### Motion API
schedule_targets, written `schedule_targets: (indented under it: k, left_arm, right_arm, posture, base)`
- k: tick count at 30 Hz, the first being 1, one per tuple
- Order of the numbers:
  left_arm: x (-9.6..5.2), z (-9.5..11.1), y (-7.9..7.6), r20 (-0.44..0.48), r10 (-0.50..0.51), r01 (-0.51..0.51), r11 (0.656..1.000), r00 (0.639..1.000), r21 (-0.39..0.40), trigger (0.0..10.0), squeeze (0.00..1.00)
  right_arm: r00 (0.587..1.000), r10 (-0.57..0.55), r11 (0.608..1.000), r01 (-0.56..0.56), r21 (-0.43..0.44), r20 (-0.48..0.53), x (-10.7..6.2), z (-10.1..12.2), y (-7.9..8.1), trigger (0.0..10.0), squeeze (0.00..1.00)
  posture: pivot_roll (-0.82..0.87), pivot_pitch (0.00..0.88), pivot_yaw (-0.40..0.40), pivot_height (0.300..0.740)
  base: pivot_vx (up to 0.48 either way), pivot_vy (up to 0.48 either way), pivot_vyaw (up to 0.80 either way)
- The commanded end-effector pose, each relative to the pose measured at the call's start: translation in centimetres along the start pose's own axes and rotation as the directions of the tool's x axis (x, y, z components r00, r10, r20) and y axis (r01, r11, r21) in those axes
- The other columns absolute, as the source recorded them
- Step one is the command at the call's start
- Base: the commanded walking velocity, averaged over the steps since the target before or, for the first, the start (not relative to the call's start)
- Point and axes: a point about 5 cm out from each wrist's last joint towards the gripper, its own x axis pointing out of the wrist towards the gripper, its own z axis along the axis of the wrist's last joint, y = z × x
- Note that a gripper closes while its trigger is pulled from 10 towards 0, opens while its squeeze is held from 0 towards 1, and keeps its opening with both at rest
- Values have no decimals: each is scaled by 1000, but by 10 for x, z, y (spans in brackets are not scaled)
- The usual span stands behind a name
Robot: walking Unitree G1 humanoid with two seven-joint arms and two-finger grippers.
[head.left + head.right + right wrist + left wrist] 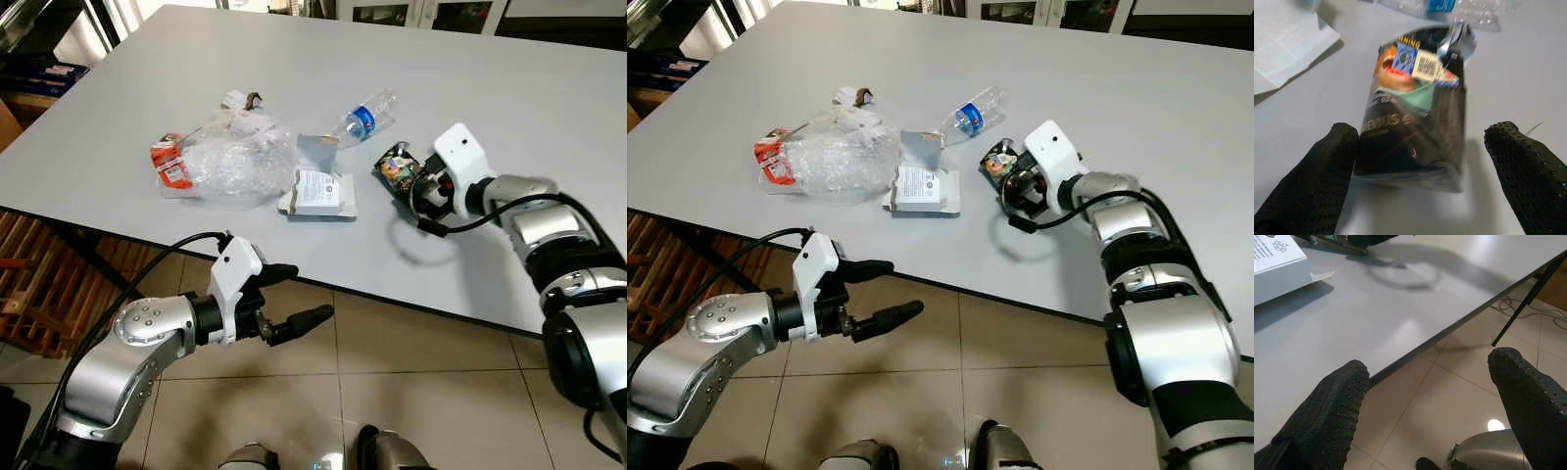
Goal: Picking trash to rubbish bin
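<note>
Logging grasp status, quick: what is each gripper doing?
Left gripper: open, holding nothing, below the table edge.
Right gripper: open, fingers either side of the black snack packet.

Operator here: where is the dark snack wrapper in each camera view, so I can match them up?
Left eye view: dark snack wrapper right of centre on the grey table, at the right pincer.
Right eye view: wrapper near centre, same spot.
Left wrist view: no wrapper that I can make out.
Right wrist view: wrapper centre, between the open fingers.
Shared landmark: plastic bottle just beyond the wrapper.

grey table (549, 108), beige tiled floor (411, 382)
</note>
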Motion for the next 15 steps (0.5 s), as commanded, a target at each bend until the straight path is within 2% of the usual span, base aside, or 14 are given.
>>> schedule_targets:
  k: [1, 4, 5, 15]
  left_arm:
    - [-3, 0, -3, -10, 0, 0, 1000, 1000, -2, 10000, 0]
    - [-4, 0, -4, -12, 2, -2, 1000, 1000, -4, 10000, 0]
    - [-4, 0, -4, -13, 3, -3, 1000, 1000, -4, 10000, 0]
    - [-6, -1, -6, -16, 7, -8, 1000, 1000, -10, 10000, 0]
  right_arm:
    - [1000, -16, 1000, 16, 16, 0, 2, -2, 2, 10000, 0]
    - [1000, -3, 999, 4, 39, -19, 6, -9, 10, 10000, 0]
    - [1000, -4, 999, 5, 44, -23, 6, -11, 11, 0, 0]
    - [998, 15, 996, -9, 91, -58, 5, -29, 16, 0, 0]
  posture:
    - [149, 211, 43, 740]
    - [153, 216, 41, 740]
    - [153, 216, 41, 740]
    - [155, 224, 41, 740]
  base:
    - [0, 0, 0]
    - [0, 0, 0]
    - [0, 0, 0]
    - [0, 0, 0]
